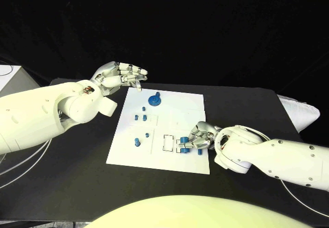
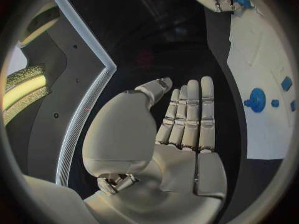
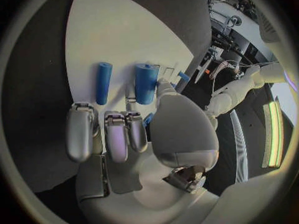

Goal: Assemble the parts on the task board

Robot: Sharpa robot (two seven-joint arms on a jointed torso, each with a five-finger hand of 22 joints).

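While no writing can be read on any piece, the task board (image 1: 179,111) lies white in the middle of the black table (image 1: 68,185), with bare table on all sides of it; the left hand (image 1: 120,75) hovers just off the board's far left corner, holding nothing, its fingers (image 2: 190,115) straight and side by side in the left wrist view; the right hand (image 1: 202,135) hovers low over the board near its near right edge, fingers (image 3: 115,134) curled down over the blue parts there, and whether they pinch one I cannot tell; two blue cylinders (image 3: 147,83) lie on the board just beyond those fingers; a round blue part (image 1: 155,99) sits near the board's far edge, close to the left hand; smaller blue parts (image 1: 141,116) stand along the board's left side; a white object (image 1: 302,111) lies at the table's right edge.
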